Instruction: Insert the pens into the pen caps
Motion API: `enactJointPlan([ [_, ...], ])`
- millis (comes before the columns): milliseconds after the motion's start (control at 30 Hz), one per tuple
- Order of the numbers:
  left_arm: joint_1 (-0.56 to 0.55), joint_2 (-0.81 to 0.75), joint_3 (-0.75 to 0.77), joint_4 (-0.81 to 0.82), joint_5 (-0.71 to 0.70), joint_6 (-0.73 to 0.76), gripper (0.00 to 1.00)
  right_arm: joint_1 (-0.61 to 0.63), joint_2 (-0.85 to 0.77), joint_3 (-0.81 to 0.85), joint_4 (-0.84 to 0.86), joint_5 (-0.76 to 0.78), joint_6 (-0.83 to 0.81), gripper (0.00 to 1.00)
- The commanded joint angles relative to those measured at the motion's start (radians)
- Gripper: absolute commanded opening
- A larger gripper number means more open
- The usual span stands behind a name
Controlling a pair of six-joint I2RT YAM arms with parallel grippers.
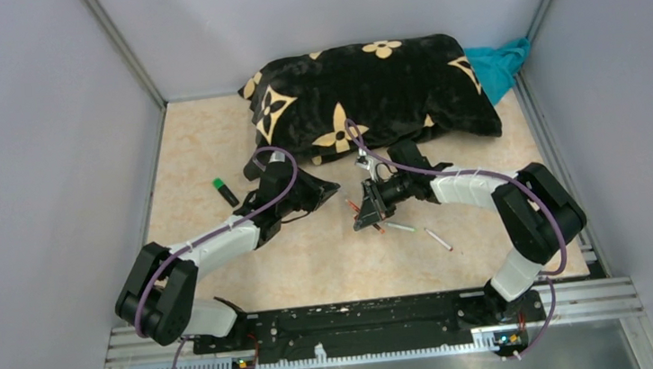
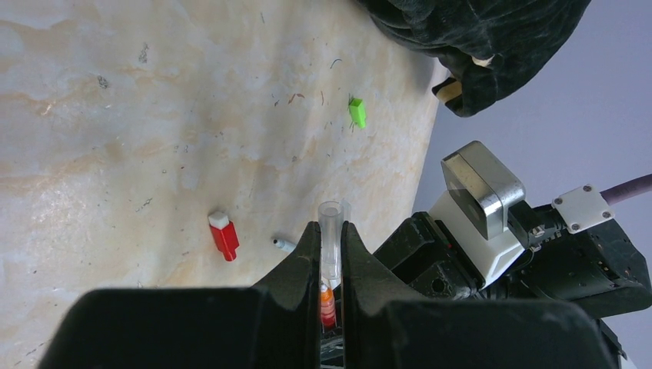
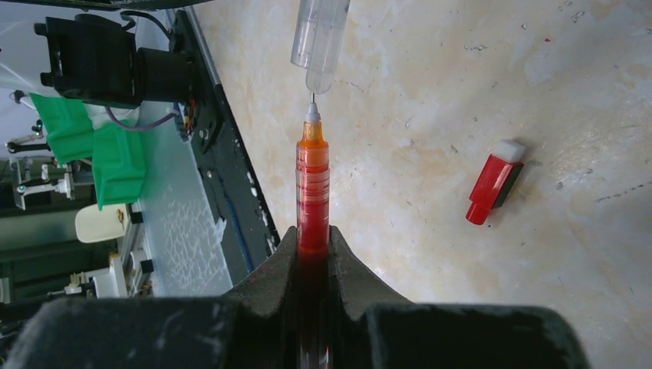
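Gripping red pen (image 3: pixel 312 184), right tool (image 3: pixel 314 250); left tool (image 2: pixel 330 240), seemingly cap (image 2: pixel 330 219).

The left arm (image 1: pixel 220 242) and right arm (image 1: pixel 472 187) share glossy white link shells between bulky matt black joints, each trailed by a purple cable (image 2: pixel 627 187). The left end effector (image 2: pixel 330 231) and right end effector (image 3: pixel 313 234) have black wedge-shaped fingers. One wrist carries a silver-grey block (image 2: pixel 480 184) and a white square plate (image 2: pixel 582 209) with four screws.
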Motion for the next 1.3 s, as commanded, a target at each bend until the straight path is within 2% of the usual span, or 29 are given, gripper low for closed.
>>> enactJointPlan([
  [0,-0.006,-0.008,-0.011,-0.010,-0.016,-0.015,0.00,0.010,-0.046,0.053,0.012,-0.021,-0.013,0.00],
  [867,-0.020,-0.013,-0.016,-0.002,-0.020,-0.028,0.00,0.006,-0.017,0.080,0.004,0.037,0.005,0.00],
  [1267,-0.019,-0.020,-0.016,-0.012,-0.036,-0.041,0.00,0.006,-0.073,0.027,-0.018,0.013,-0.050,0.00],
])
